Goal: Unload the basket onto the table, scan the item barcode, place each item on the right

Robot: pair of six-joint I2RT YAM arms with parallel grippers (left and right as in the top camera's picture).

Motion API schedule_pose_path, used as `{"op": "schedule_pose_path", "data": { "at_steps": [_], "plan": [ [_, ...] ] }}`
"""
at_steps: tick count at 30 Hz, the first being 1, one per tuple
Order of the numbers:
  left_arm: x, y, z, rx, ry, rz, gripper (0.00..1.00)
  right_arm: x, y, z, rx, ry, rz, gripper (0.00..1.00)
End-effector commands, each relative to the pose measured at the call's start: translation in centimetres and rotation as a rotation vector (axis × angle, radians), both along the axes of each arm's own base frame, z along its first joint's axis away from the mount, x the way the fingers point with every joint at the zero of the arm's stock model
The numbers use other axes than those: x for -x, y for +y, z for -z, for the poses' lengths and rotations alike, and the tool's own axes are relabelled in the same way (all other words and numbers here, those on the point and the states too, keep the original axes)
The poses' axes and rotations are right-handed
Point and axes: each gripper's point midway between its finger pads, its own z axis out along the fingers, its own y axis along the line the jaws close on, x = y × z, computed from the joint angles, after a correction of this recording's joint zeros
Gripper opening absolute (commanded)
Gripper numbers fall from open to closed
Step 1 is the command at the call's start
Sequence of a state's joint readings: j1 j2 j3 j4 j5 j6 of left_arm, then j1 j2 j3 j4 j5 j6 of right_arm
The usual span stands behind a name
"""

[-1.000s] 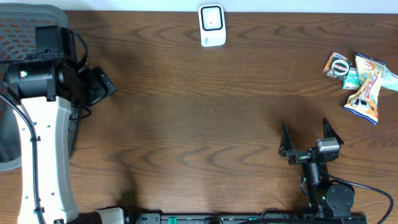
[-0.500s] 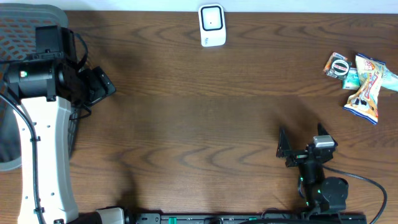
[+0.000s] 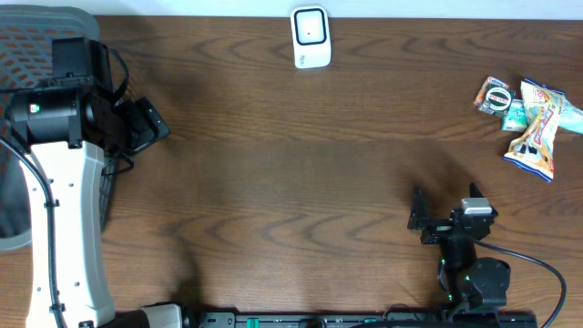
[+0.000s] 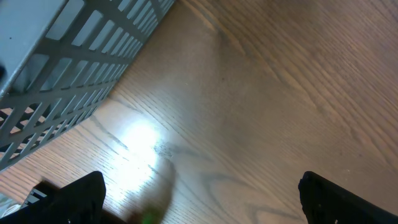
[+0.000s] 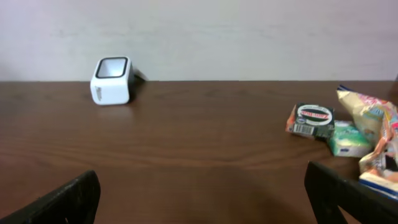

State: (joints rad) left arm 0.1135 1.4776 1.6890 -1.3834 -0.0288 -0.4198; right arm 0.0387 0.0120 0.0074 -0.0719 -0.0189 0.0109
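While left hand (image 4: 199,186) and right hand (image 3: 444,196) are gaping empty, we are advising a square grasp on the small packet (image 3: 496,96), leaving its barcode clear for the scanner (image 3: 310,36).

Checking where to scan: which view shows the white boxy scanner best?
Overhead: the white boxy scanner sits unobstructed, dark window face-on. Right wrist shows it obliquely, far off; left wrist misses it.

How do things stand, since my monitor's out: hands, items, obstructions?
Left hand open, empty, beside basket. Right hand open, empty, facing scanner and snack packets. Packets untouched, far right. Nothing seen blocking.
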Motion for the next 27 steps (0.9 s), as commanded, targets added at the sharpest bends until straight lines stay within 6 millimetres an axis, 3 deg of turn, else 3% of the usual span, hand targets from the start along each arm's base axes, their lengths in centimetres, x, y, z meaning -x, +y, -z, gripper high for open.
{"op": "schedule_pose_path", "data": {
  "at_steps": [1, 27],
  "plan": [
    [0.04, 0.16, 0.29, -0.003, 0.013, -0.008, 0.98, 0.03, -0.02, 0.14, 0.062, 0.0, 0.0, 0.99],
    [0.05, 0.15, 0.29, -0.002, 0.013, -0.008, 0.98, 0.03, -0.03, 0.1, 0.017, 0.0, 0.004, 0.99]
  ]
}}
